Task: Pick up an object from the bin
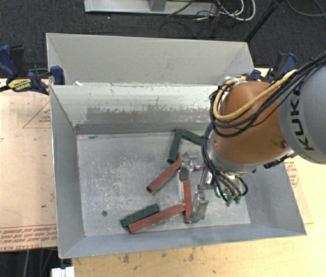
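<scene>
The pick is at its early stage: nothing is lifted, and every piece lies on the floor of the grey bin (111, 166). The gripper (193, 203) is low in the bin's right half, down among a loose scatter of bars, and the thing closest to it is a red-brown bar (184, 190) lying lengthwise toward the near wall, just beside the gripper's metal parts and possibly touching them. Whether that bar sits between the jaws or only alongside them I cannot tell, since the orange wrist cover (246, 128) and its cables hide much of the tool from above; how wide the jaws stand is likewise not readable. A second red-brown bar (164, 179) lies slanted just to the left, a third (157, 218) and a dark green bar (139, 215) lie near the front wall, and another dark green piece (177, 146) lies behind. What remains, by my judgement, is a secure close and the lift.
</scene>
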Controlling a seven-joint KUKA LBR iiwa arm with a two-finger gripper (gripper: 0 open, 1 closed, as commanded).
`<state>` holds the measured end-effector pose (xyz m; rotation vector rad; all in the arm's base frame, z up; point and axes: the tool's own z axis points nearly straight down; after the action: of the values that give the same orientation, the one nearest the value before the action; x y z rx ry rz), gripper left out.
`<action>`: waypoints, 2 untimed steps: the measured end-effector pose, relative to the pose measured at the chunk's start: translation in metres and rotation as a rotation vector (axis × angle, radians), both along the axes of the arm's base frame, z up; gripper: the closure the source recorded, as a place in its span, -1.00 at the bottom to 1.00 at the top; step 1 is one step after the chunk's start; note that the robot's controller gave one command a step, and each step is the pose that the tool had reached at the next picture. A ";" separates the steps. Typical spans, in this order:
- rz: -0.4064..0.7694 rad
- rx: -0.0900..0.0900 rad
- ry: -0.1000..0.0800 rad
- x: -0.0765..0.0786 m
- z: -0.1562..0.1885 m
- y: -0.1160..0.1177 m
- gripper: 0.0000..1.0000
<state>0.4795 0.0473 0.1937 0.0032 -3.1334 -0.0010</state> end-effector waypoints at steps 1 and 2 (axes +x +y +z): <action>-0.002 0.000 -0.008 0.002 0.004 0.000 -1.00; 0.101 0.001 -0.013 0.014 -0.041 0.025 -1.00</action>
<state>0.4932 0.0725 0.1529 0.1615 -3.1418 -0.0015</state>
